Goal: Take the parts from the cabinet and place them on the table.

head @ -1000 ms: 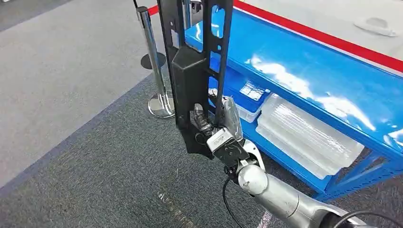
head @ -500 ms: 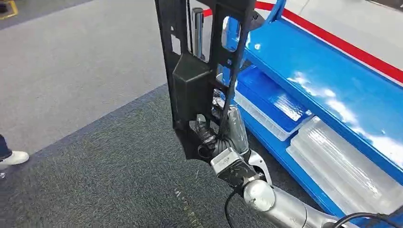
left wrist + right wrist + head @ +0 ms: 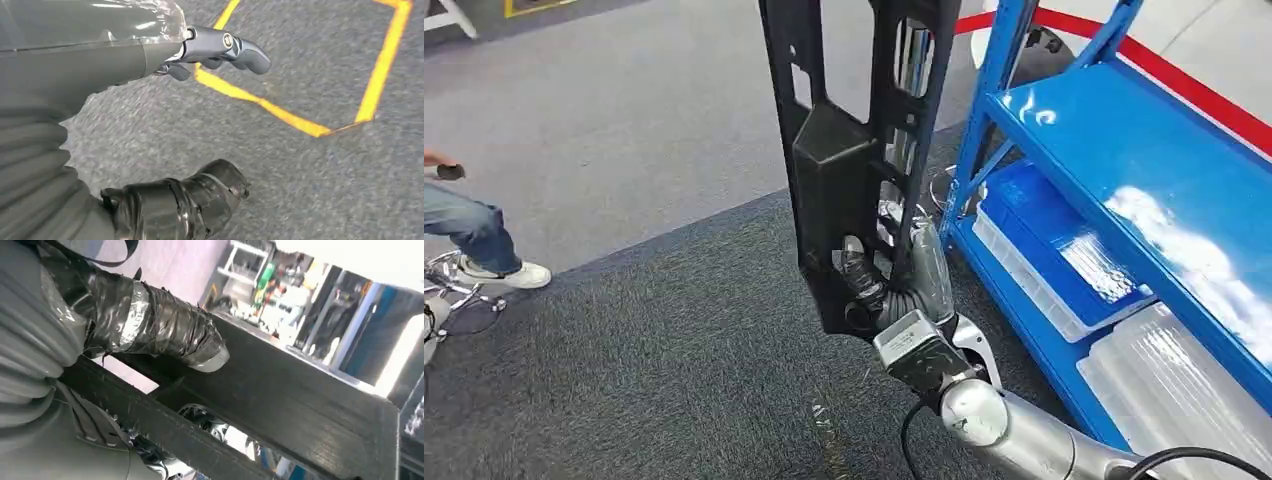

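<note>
A long black plastic part [image 3: 844, 160] stands upright in front of me, and my right hand [image 3: 894, 285] grips it near its lower end. In the right wrist view the taped thumb [image 3: 160, 327] presses on the black part [image 3: 280, 405]. My left hand [image 3: 150, 65] hangs over grey carpet with its fingers apart and nothing in it. The blue cabinet [image 3: 1144, 140] stands at the right, its shelves slanting away.
On the cabinet's lower shelf lie a blue tray [image 3: 1054, 250] and clear plastic trays [image 3: 1184, 390]. A person's leg and white shoe [image 3: 484, 245] are at the left on the light floor. Yellow tape lines [image 3: 300, 120] mark the carpet under my left hand.
The whole view has swung left: the cabinet has slid to the right edge and a person's leg has come into sight at the left. My right hand keeps its grip on the black part.
</note>
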Tool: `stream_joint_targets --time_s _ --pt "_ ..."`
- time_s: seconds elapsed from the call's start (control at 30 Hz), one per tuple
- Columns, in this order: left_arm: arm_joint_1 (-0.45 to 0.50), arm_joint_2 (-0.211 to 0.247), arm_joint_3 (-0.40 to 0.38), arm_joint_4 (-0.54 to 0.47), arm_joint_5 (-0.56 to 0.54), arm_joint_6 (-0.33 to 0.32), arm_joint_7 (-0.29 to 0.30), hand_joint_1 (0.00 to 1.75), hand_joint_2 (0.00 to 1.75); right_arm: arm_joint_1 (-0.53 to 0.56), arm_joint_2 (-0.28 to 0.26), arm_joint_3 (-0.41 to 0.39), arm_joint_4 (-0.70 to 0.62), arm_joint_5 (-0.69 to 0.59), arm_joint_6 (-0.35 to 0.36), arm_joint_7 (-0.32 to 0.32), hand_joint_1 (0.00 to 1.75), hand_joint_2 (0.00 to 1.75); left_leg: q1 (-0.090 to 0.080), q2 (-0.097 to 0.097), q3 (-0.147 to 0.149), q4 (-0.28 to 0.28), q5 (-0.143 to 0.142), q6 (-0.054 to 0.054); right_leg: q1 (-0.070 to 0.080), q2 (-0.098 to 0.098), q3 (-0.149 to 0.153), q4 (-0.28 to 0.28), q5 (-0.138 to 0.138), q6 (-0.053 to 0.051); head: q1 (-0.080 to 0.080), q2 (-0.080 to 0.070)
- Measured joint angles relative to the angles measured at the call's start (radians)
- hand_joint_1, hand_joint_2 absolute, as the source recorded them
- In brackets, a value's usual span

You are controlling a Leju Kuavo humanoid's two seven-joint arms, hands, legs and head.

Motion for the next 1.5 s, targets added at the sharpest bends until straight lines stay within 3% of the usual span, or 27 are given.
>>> stream_joint_targets --time_s 0.07,0.1,0.13,0.27,0.3,0.33,0.37,0.47,0.5,0.53,0.6,0.63,0.67,0.7,0.8,0.83,0.87,0.9,0.97,1.03,1.07,1.13,1.2,1.33,1.4,1.43,1.5 --pt "0.002 -0.004 0.0 0.0 0.002 0.0 0.0 0.0 1.75 0.0 0.0 0.0 0.0 0.009 0.0 0.005 1.75 1.75 -0.014 0.011 0.072 -0.149 0.09 0.019 0.003 -0.025 0.015 -0.003 -0.009 -0.002 0.0 0.0" --pt "0.001 -0.004 0.0 0.0 0.003 0.001 0.0 0.0 1.75 -0.001 0.0 0.0 -0.001 0.01 0.0 0.006 1.75 1.75 -0.032 0.056 0.117 -0.243 0.127 0.033 0.003 -0.037 0.027 -0.011 -0.014 -0.003 0.0 0.0" --pt "-0.002 -0.003 -0.001 0.0 0.003 0.001 0.0 0.0 1.75 0.0 0.0 0.0 -0.002 0.011 0.0 0.006 1.75 1.75 -0.043 0.09 0.131 -0.258 0.109 0.032 0.002 -0.046 0.035 -0.022 -0.014 -0.001 0.0 0.0" --pt "-0.006 0.003 -0.003 0.0 0.005 0.003 -0.003 0.0 1.75 -0.002 0.0 0.0 -0.003 0.011 -0.001 0.013 1.75 1.75 -0.062 0.052 0.157 -0.319 0.112 0.042 0.004 -0.095 0.057 -0.056 -0.012 0.011 0.0 0.0" --pt "0.0 0.003 -0.003 0.0 0.006 0.004 -0.003 0.0 1.75 -0.002 -0.001 0.0 -0.005 0.011 -0.003 0.015 1.75 1.75 -0.041 0.039 0.185 -0.348 0.123 0.042 0.001 -0.075 0.061 -0.055 -0.021 0.018 0.003 0.0" --pt "0.003 0.001 -0.003 0.0 0.007 0.005 -0.004 0.0 1.75 -0.002 -0.002 0.0 -0.005 0.011 -0.004 0.015 1.75 1.75 -0.044 0.028 0.198 -0.362 0.124 0.04 0.001 -0.014 0.06 -0.032 -0.027 0.018 0.002 0.0" --pt "0.001 0.0 -0.003 0.0 0.008 0.005 -0.003 0.0 1.75 -0.002 -0.002 0.0 -0.005 0.012 -0.005 0.014 1.75 1.75 -0.041 0.02 0.203 -0.362 0.124 0.05 0.002 0.027 0.026 0.028 -0.052 0.017 0.002 0.0" --pt "-0.009 -0.005 -0.005 0.0 0.015 0.005 -0.004 0.0 1.75 0.003 -0.004 0.0 -0.005 0.011 -0.01 0.016 1.75 1.75 -0.037 -0.025 0.203 -0.354 0.114 0.055 0.002 0.051 -0.118 0.251 -0.127 0.023 0.002 0.0" --pt "-0.008 -0.005 -0.006 0.0 0.016 0.005 -0.004 0.0 1.75 0.005 -0.005 0.0 -0.005 0.011 -0.011 0.016 1.75 1.75 -0.034 -0.042 0.204 -0.347 0.109 0.052 0.001 0.051 -0.143 0.27 -0.114 0.028 0.002 0.0" --pt "-0.006 -0.005 -0.008 0.0 0.018 0.005 -0.003 0.0 1.75 0.005 -0.005 0.0 -0.005 0.011 -0.011 0.017 1.75 1.75 -0.031 -0.055 0.205 -0.343 0.105 0.05 0.0 0.05 -0.142 0.25 -0.084 0.032 0.002 0.0" --pt "0.0 -0.006 -0.011 0.0 0.018 0.005 -0.003 0.0 1.75 0.005 -0.005 0.0 -0.005 0.011 -0.017 0.017 1.75 1.75 -0.018 -0.088 0.205 -0.315 0.086 0.034 -0.011 0.06 -0.083 0.087 0.031 0.048 0.002 0.0" --pt "0.0 -0.006 -0.012 0.0 0.018 0.005 -0.003 0.0 1.75 0.005 -0.005 0.0 -0.005 0.011 -0.021 0.017 1.75 1.75 -0.012 -0.103 0.2 -0.294 0.073 0.023 -0.022 0.09 -0.053 0.01 0.061 0.058 0.002 0.0" --pt "-0.002 -0.003 -0.013 0.0 0.018 0.006 -0.003 0.0 1.75 0.005 -0.004 0.0 -0.002 0.01 -0.022 0.018 1.75 1.75 -0.015 -0.116 0.183 -0.272 0.061 0.012 -0.024 0.149 -0.049 0.005 0.03 0.065 0.004 0.0" --pt "-0.005 -0.003 -0.013 0.0 0.019 0.007 -0.003 0.0 1.75 0.008 -0.004 0.0 -0.005 0.011 -0.025 0.015 1.75 1.75 -0.013 -0.128 0.171 -0.259 0.058 0.011 -0.022 0.138 -0.048 0.011 0.032 0.04 0.001 0.001" --pt "0.008 -0.006 -0.018 0.0 0.018 0.01 -0.003 0.0 1.75 0.01 -0.005 0.0 -0.005 0.011 -0.026 0.016 1.75 1.75 -0.007 -0.157 0.159 -0.266 0.062 0.007 -0.016 0.105 -0.046 0.008 0.03 0.021 0.002 0.0" --pt "0.009 -0.004 -0.019 0.0 0.019 0.011 -0.002 0.0 1.75 0.01 -0.005 0.0 -0.005 0.011 -0.027 0.016 1.75 1.75 -0.004 -0.147 0.16 -0.259 0.057 0.004 -0.022 0.089 -0.04 0.006 0.029 0.013 0.002 0.0" --pt "0.009 -0.006 -0.019 0.0 0.02 0.013 -0.003 0.0 1.75 0.013 -0.005 0.0 -0.005 0.011 -0.028 0.016 1.75 1.75 -0.012 -0.075 0.149 -0.227 0.042 -0.003 -0.018 0.081 -0.032 0.001 0.027 0.009 -0.004 0.0" --pt "0.004 -0.006 -0.02 0.0 0.02 0.013 -0.003 0.0 1.75 0.014 -0.005 0.0 -0.005 0.011 -0.029 0.015 1.75 1.75 -0.009 -0.037 0.12 -0.173 0.015 -0.009 -0.015 0.066 -0.026 -0.003 0.025 0.006 -0.003 0.0" --pt "-0.002 -0.006 -0.027 0.0 0.019 0.013 -0.003 0.0 1.75 0.014 -0.005 0.0 -0.005 0.011 -0.031 0.015 1.75 1.75 -0.005 -0.004 0.039 -0.034 -0.041 -0.011 -0.006 0.034 -0.022 -0.004 0.021 0.002 -0.004 0.0" --pt "-0.001 -0.006 -0.028 0.0 0.019 0.013 -0.003 0.0 1.75 0.015 -0.005 0.0 -0.005 0.011 -0.033 0.015 1.75 1.75 -0.005 0.0 0.003 0.013 -0.039 -0.006 -0.001 0.007 -0.019 -0.004 0.015 0.0 -0.004 0.0" --pt "0.003 -0.006 -0.028 0.0 0.02 0.013 -0.003 0.0 1.75 0.015 -0.005 0.0 -0.005 0.011 -0.033 0.015 1.75 1.75 -0.006 0.0 0.019 -0.028 -0.005 0.001 0.002 -0.008 -0.014 -0.004 0.01 -0.001 -0.004 0.0" --pt "0.006 -0.009 -0.028 0.0 0.021 0.013 -0.003 0.0 1.75 0.015 -0.005 0.0 -0.005 0.011 -0.033 0.015 1.75 1.75 -0.016 0.02 0.103 -0.19 0.09 0.016 0.005 -0.034 0.002 -0.007 0.0 -0.001 -0.004 0.0" --pt "0.002 -0.009 -0.028 0.0 0.021 0.013 -0.003 0.0 1.75 0.016 -0.005 0.0 -0.005 0.011 -0.033 0.015 1.75 1.75 -0.042 0.104 0.146 -0.262 0.084 0.022 0.009 -0.055 0.02 -0.02 -0.004 0.001 -0.003 0.0" --pt "0.001 -0.003 -0.029 0.0 0.021 0.013 -0.003 0.0 1.75 0.016 -0.005 0.0 -0.005 0.011 -0.036 0.015 1.75 1.75 -0.051 0.055 0.171 -0.308 0.088 0.035 0.013 -0.105 0.048 -0.043 -0.014 0.024 -0.003 0.0" --pt "0.006 -0.004 -0.03 0.0 0.021 0.013 -0.003 0.0 1.75 0.018 -0.005 -0.001 -0.005 0.011 -0.036 0.015 1.75 1.75 -0.04 0.036 0.203 -0.338 0.095 0.036 0.004 -0.023 0.044 -0.016 -0.023 0.03 -0.002 0.0" --pt "0.001 -0.004 -0.03 0.0 0.022 0.013 -0.003 0.0 1.75 0.016 -0.005 -0.002 -0.005 0.013 -0.037 0.013 1.75 1.75 -0.036 0.02 0.21 -0.341 0.096 0.048 0.009 0.033 -0.01 0.073 -0.059 0.031 -0.004 0.0" --pt "-0.005 -0.005 -0.032 0.0 0.023 0.013 -0.003 0.0 1.75 0.021 -0.005 -0.002 -0.005 0.011 -0.039 0.013 1.75 1.75 -0.035 -0.011 0.21 -0.338 0.091 0.054 0.009 0.049 -0.107 0.22 -0.104 0.033 -0.001 0.0"
